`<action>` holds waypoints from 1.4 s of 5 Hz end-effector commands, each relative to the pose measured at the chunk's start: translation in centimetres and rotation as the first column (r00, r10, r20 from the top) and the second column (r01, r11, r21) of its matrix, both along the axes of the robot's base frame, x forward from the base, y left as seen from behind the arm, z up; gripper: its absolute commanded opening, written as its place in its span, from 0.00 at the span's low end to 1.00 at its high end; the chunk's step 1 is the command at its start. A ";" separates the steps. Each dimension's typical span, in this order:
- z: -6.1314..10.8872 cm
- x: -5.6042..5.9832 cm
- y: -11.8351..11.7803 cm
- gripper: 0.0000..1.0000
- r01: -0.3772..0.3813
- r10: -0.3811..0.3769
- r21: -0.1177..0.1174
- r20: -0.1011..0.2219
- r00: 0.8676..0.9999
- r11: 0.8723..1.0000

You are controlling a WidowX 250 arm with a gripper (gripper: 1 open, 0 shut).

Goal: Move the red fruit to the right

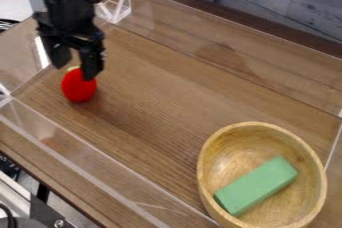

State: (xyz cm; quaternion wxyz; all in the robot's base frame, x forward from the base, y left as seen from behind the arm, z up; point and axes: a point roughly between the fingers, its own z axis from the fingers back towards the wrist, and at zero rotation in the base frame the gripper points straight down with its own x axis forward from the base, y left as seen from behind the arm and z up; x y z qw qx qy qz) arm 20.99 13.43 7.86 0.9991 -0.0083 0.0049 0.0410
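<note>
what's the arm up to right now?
Looks like it's going for the red fruit. The hand is open, its fingers around or just above the fruit near the left side of the picture; from this one view I can't tell if they touch it. No grip shows, and the move right hasn't happened. The green block sits in the wooden bowl, well away from the arm.

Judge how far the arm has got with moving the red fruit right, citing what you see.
Done: the open gripper is at the fruit, apparently over it. In hand: lining up, it seems; no grip shows. Left: grasping, moving and releasing, since the fruit sits at the picture's left, far from the bowl.
</note>
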 end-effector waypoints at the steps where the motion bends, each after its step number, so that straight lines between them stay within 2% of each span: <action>1: -1.0 0.9 0.3 1.00 0.010 -0.010 0.008 0.019 1.000 1.000; 3: -2.5 3.0 1.4 1.00 -0.011 0.011 -0.007 0.019 1.000 1.000; 5: -0.6 2.2 1.8 1.00 0.059 -0.058 -0.034 0.026 0.998 0.998; 7: -1.0 3.0 3.6 1.00 -0.037 0.039 -0.053 0.028 0.999 0.998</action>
